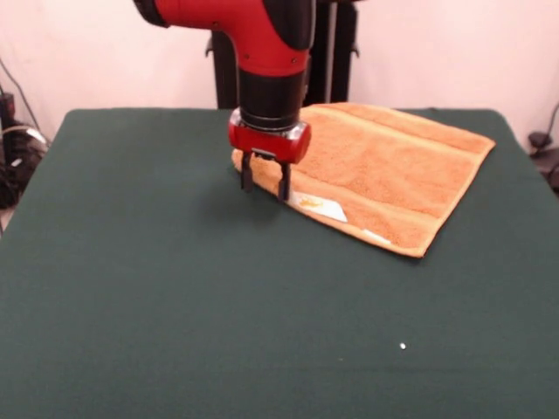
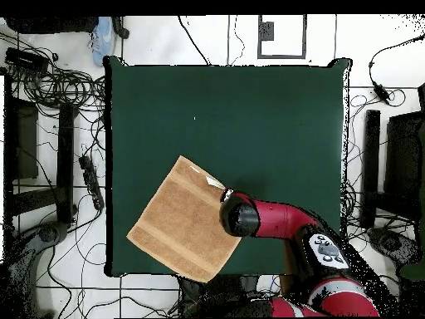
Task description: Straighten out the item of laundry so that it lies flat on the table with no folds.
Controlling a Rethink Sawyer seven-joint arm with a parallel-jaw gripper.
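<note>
The orange-yellow towel [image 1: 393,166] lies spread on the dark green table [image 1: 175,288], at its far right in the front view and turned at an angle. A white label [image 1: 320,208] shows at its near edge. My gripper [image 1: 265,183] points straight down at the towel's left corner, fingers apart, with the fingertips [image 1: 284,188] at about cloth level. I cannot tell whether they touch it. In the overhead view the towel [image 2: 178,223] sits at the table's [image 2: 249,116] lower left, its corners reaching the table's edges. The arm [image 2: 249,218] hides the gripper there.
A small white speck [image 1: 403,346] lies on the cloth near the front. The robot's pedestal [image 1: 327,52] stands behind the table. Cables and equipment [image 2: 58,125] cover the floor on both sides of the table.
</note>
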